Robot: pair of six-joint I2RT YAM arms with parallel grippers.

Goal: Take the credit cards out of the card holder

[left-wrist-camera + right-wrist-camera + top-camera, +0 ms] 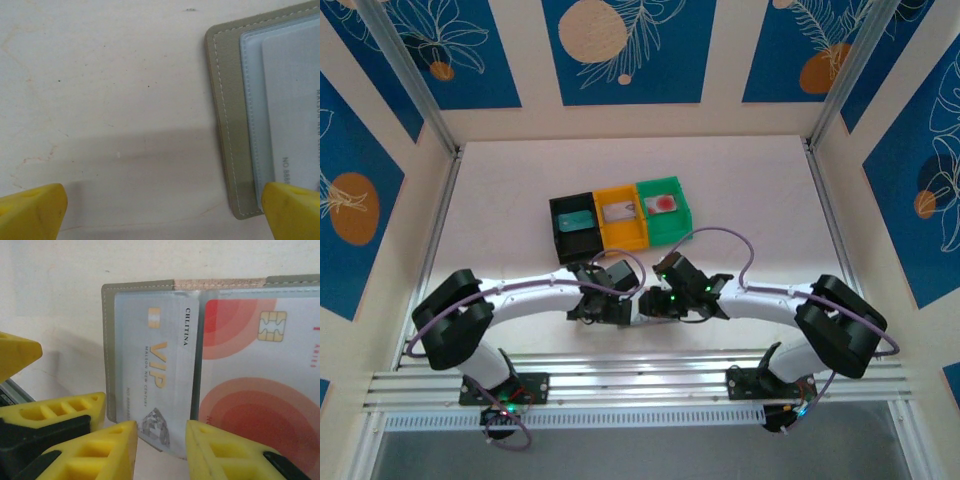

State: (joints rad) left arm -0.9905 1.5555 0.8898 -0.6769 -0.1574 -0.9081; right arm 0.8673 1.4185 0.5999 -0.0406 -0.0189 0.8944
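The card holder (107, 340) lies open and flat on the table, grey-taupe with clear pockets. A pale grey VIP credit card (155, 365) lies inside its left pocket. A pale card with big red circles (250, 370) sits in the right pocket. My right gripper (161, 452) is open, with its yellow fingertips at the VIP card's near end. My left gripper (162, 212) is open wide over bare table. Its right fingertip (292, 210) rests at the holder's (227, 115) near corner, beside the VIP card (295, 100). In the top view both grippers cover the holder.
Three small bins stand in a row behind the grippers: black (556, 215), orange (625, 237) and green (672, 232). Each holds a card; the green bin's card has a red dot. Bare table lies to the left of the holder.
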